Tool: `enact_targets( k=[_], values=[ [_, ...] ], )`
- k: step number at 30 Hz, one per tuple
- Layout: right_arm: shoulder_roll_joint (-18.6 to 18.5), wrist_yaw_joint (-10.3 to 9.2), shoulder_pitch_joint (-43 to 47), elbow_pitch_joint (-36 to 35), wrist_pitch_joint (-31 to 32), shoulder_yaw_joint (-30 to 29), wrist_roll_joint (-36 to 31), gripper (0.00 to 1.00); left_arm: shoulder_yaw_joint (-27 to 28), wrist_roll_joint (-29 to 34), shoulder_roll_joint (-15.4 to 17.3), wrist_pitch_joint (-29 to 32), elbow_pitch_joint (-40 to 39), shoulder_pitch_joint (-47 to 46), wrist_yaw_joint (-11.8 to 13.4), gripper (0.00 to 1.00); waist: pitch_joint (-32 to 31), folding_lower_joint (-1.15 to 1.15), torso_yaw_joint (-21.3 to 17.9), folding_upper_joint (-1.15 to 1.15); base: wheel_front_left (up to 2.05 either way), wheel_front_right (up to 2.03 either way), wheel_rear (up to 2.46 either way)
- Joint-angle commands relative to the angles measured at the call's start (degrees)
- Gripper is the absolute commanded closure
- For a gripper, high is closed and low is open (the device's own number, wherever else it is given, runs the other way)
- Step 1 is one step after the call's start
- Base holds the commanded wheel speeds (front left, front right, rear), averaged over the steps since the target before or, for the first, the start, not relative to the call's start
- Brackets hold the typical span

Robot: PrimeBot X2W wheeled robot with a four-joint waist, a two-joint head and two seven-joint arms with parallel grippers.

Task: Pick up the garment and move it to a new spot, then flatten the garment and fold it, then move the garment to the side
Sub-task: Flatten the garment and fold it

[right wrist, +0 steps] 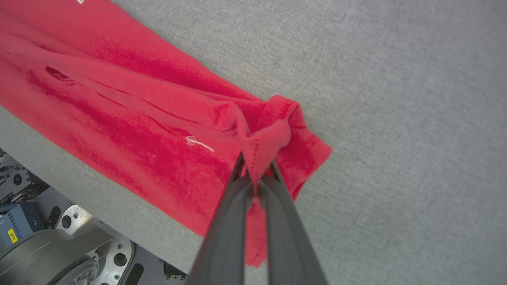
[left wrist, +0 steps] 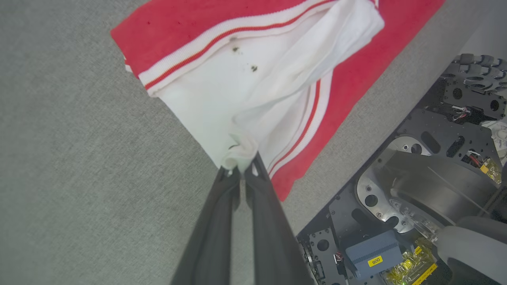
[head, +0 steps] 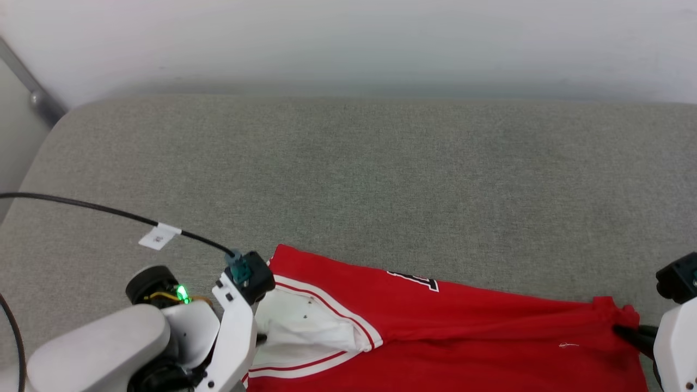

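**Both Grippers Pinched the Garment at Opposite Ends**

The garment (head: 463,326) lay along the near edge of the grey cloth surface (head: 348,163). It was stretched sideways between the two arms, and its lower part ran off the bottom of the head view. Most of what showed was plain red. A scrap of black, white-edged lettering (head: 414,280) peeked out at a fold along its far edge.

The left gripper (left wrist: 242,168) had its fingers drawn narrow on a bunched tip of the white sleeve (left wrist: 245,91) — the cloth puckered right between the tips. From there the sleeve fanned away, bordered by red-and-white striped trim (left wrist: 206,43), with two small dark spots (left wrist: 253,68) on the white.

The right gripper (right wrist: 256,166) was likewise closed tight, nipping a gathered red corner at the garment's other end. The fabric rose into a small peak above the tips, and creases ran from it across the body. A short white thread (right wrist: 200,143) lay on the red just beside that pinch.

In the head view a black cable (head: 81,206) with a white tag (head: 159,236) crossed the surface toward the left wrist. Both wrist views caught the robot's dark base (left wrist: 416,190) below the surface's near edge — the garment lay close to that edge. A pale wall (head: 348,38) stood behind the surface.
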Motion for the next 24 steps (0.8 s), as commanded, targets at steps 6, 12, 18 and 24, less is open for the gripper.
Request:
enact_targets(
  k=[6, 12, 18, 24],
  values=[
    [1.67, -0.05, 3.6, 1.97, 0.9, -0.89, -1.43, 1.0, 0.1, 0.63, -1.12, -1.96, 1.47, 5.88, 1.02, 1.0, 2.29, 0.01, -0.65, 0.0, 0.0, 0.0, 0.0],
    [4.21, -0.05, 3.44, 4.45, -0.78, -0.97, -2.98, 0.64, 0.54, 2.35, -2.51, -5.55, 3.9, 7.58, 1.92, 0.0, 3.1, 0.01, -0.75, 0.0, 0.0, 0.0, 0.0],
    [4.65, -0.05, 4.49, 2.19, -6.57, -4.97, -4.9, 0.0, 3.83, 5.84, -2.03, -16.21, 2.92, 8.2, 5.07, 0.0, 0.64, 0.01, -0.84, 0.0, 0.0, 0.0, 0.0],
    [5.72, -0.05, 9.09, -2.17, -11.38, -14.78, -5.76, 0.0, 8.09, 10.78, -2.13, -30.16, 1.58, 10.89, 13.18, 0.0, -1.17, 0.01, -0.72, 0.0, 0.0, 0.0, 0.0]
  ],
)
